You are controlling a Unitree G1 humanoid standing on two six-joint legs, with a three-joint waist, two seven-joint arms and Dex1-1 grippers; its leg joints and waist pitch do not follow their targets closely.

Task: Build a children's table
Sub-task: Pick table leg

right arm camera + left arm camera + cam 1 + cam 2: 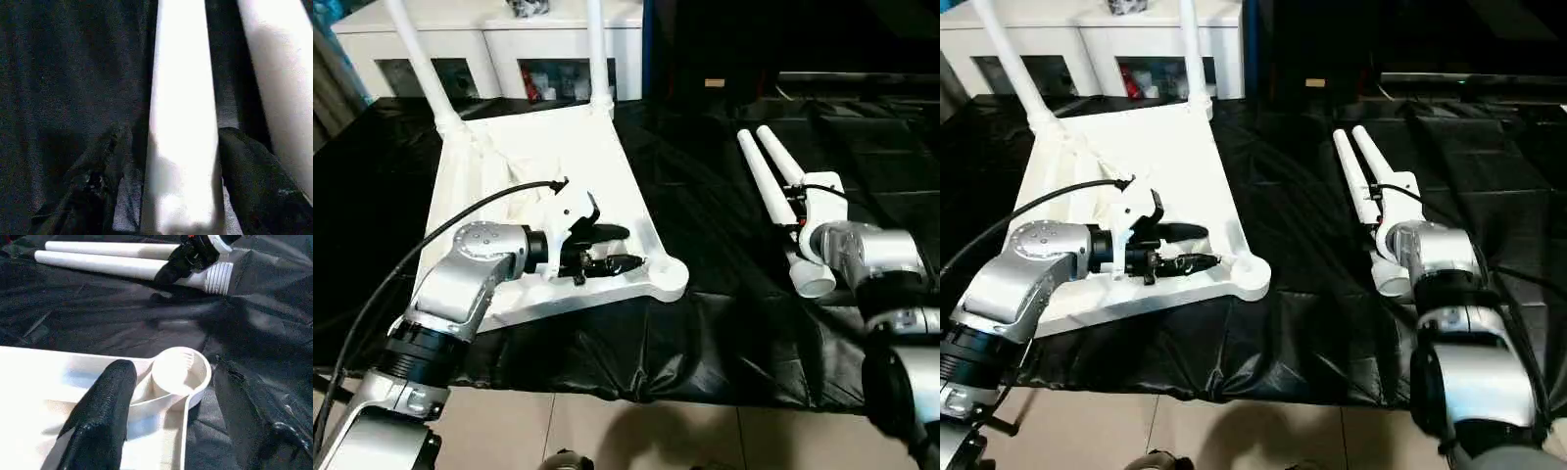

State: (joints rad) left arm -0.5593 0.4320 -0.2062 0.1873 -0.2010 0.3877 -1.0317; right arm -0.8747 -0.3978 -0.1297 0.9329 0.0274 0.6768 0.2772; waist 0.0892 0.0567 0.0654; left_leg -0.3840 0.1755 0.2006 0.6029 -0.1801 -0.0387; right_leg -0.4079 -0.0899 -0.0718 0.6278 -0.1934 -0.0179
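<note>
Tabletop [548, 157], white plastic and turned underside up, is lying on the black sheet [705, 294] that is covering the work surface. Two white tapered legs are already standing in its far corner sockets: one [416, 54] is leaning away toward the robot's left, the other [596, 54] is rising nearly straight. Nearest the robot's right side, a round corner socket [181, 372] is sitting empty at the edge of the tabletop.

Left gripper [612, 247] is lying low over the near part of the tabletop, pointing toward that empty socket, and its black fingers [105, 411] are standing apart with nothing between them (the upper finger is stopping just short of the socket in the left wrist view).

Two loose legs are lying side by side on the sheet, well apart from the tabletop, on the robot's right: the inner leg [766, 181] and the outer leg [781, 155], with a threaded end [218, 278] pointing toward the robot.

Right gripper [171, 176] is straddling one of these legs [183, 122]; its fingers [254, 186] are sitting on either side of the tube, spread apart rather than pressing on it. Whether they are touching the tube I cannot tell.

Beyond the sheet, a white cabinet [499, 44] with glass doors is standing.
</note>
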